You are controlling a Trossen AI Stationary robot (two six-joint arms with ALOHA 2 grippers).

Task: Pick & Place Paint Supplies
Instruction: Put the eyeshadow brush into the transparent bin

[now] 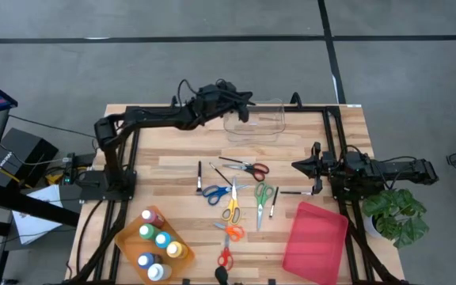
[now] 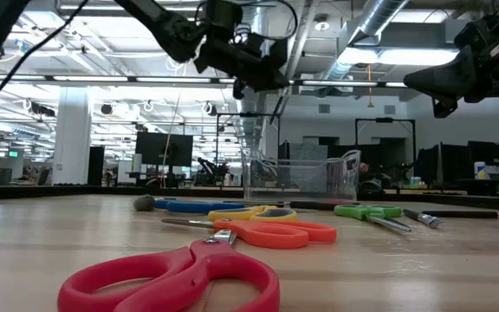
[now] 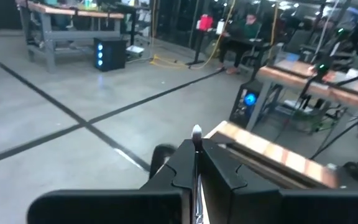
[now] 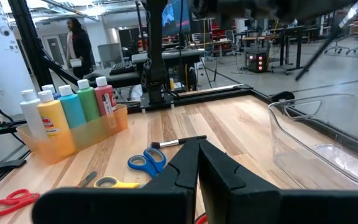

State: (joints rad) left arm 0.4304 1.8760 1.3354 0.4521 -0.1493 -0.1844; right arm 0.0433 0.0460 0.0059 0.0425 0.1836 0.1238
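Observation:
My left gripper (image 1: 244,105) hangs shut above the far-left rim of the clear plastic container (image 1: 254,120) at the table's far edge, with a thin brush (image 3: 196,131) between its fingers. Several scissors (image 1: 232,198) with coloured handles and loose dark brushes (image 1: 199,179) lie flat on the middle of the table. Paint bottles (image 1: 157,241) stand upright in an orange tray (image 1: 125,237) at the near left. My right gripper (image 1: 301,166) waits shut at the table's right side, touching nothing. My left gripper pinches the thin brush between its two shut fingers (image 3: 219,163). The shaft runs across the fingers and sticks out below them, with its pale tip (image 3: 196,130) on the other side. The fingers point level, coming from the table's left. The brush is lifted clear of the table.
A red flat tray (image 1: 317,237) lies at the near right. A potted plant (image 1: 396,214) stands off the table's right edge. Black frame rails (image 1: 335,150) run along both sides of the table. A person (image 4: 74,42) stands in the room beyond.

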